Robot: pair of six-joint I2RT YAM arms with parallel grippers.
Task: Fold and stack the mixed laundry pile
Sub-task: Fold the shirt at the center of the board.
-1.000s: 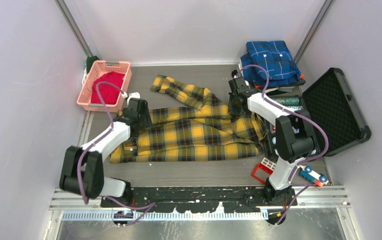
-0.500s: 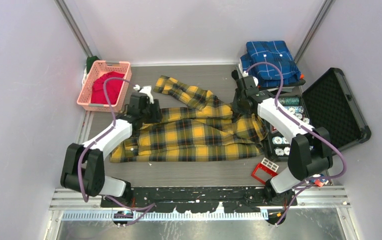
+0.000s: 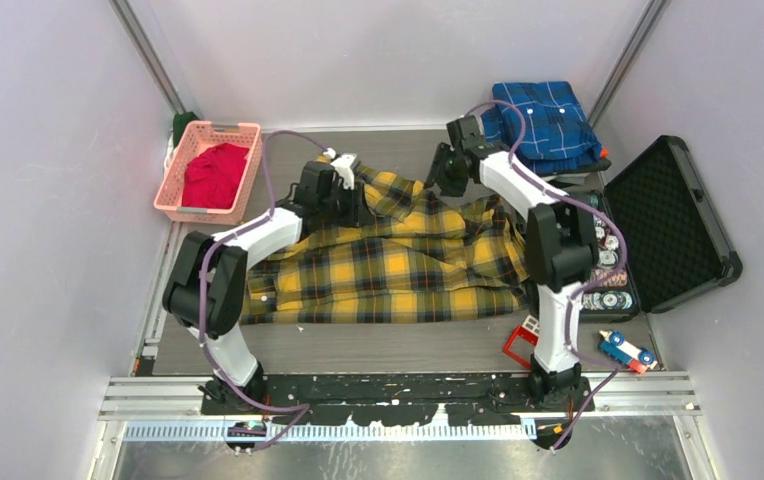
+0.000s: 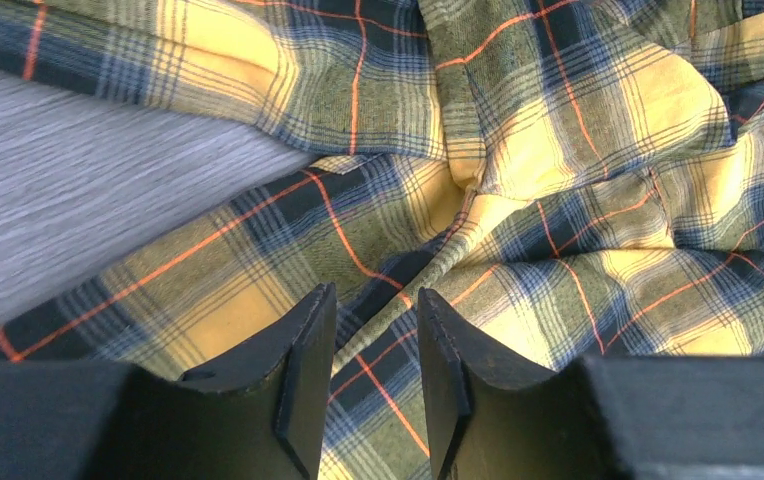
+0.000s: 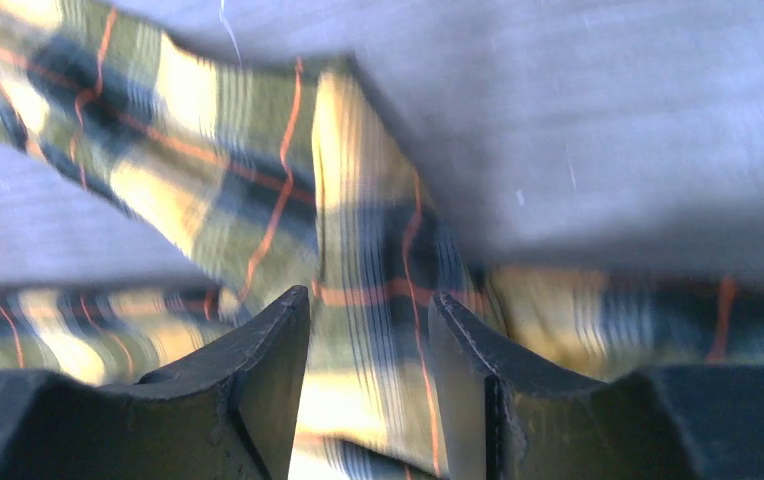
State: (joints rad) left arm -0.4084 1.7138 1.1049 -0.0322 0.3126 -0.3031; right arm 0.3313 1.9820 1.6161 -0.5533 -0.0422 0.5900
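The yellow-and-black plaid shirt (image 3: pixel 398 265) lies spread across the middle of the table, with one sleeve (image 3: pixel 388 185) reaching toward the back. The red T-shirt (image 3: pixel 213 172) sits bunched in the pink basket (image 3: pixel 220 128) at the back left. My left gripper (image 3: pixel 356 200) hovers over the shirt near that sleeve. Its jaws (image 4: pixel 376 300) are open a narrow gap, with plaid cloth below them and nothing pinched. My right gripper (image 3: pixel 438 175) is above the sleeve's right side. In the blurred right wrist view it (image 5: pixel 368 300) stands open over the cloth.
A folded blue plaid shirt (image 3: pixel 543 120) rests at the back right. An open black case (image 3: pixel 673 220) and a tray of small round items (image 3: pixel 603 285) are along the right side. A red toy (image 3: pixel 526 340) and a toy car (image 3: pixel 626 350) lie near the front right.
Both arms swung toward the back of the table. The right gripper, shut on the shirt before, has opened and left it. The left jaws have narrowed.
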